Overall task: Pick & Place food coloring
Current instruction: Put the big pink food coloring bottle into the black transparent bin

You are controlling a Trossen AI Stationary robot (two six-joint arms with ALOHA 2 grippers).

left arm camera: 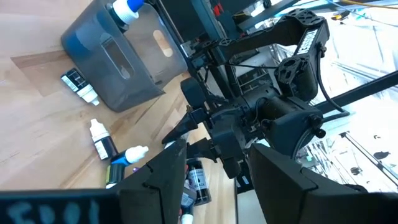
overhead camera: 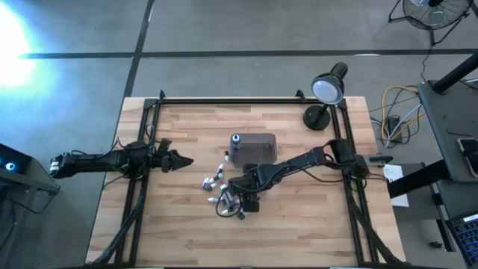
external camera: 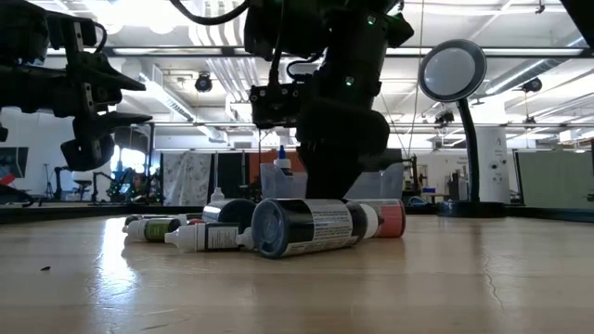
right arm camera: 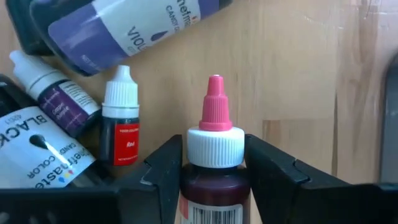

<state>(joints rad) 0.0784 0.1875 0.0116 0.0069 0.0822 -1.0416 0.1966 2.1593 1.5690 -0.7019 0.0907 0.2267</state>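
Between my right gripper's [right arm camera: 213,171] two dark fingers lies a small dropper bottle [right arm camera: 214,155] with a pink tip and white ribbed cap. The fingers press against the cap from both sides, so I judge it gripped just under the nozzle, on its side, probably to carry it to the tub.

Just beyond it, on the wooden table [overhead camera: 187,232], lie more food coloring bottles: a red one with a white cap [right arm camera: 120,118], a purple-labelled one [right arm camera: 56,93], a black-labelled one [right arm camera: 37,155] and a larger violet one [right arm camera: 130,25], all on their sides in a loose heap where the arm reaches them easily.

Farther on, the grey translucent tub [overhead camera: 252,147] sits near the heap, one blue-capped bottle [overhead camera: 236,140] standing in it, likely the drop-off.

Well apart at the table's left side, my left gripper [overhead camera: 179,161] waits above the wood, fingers parted and empty.
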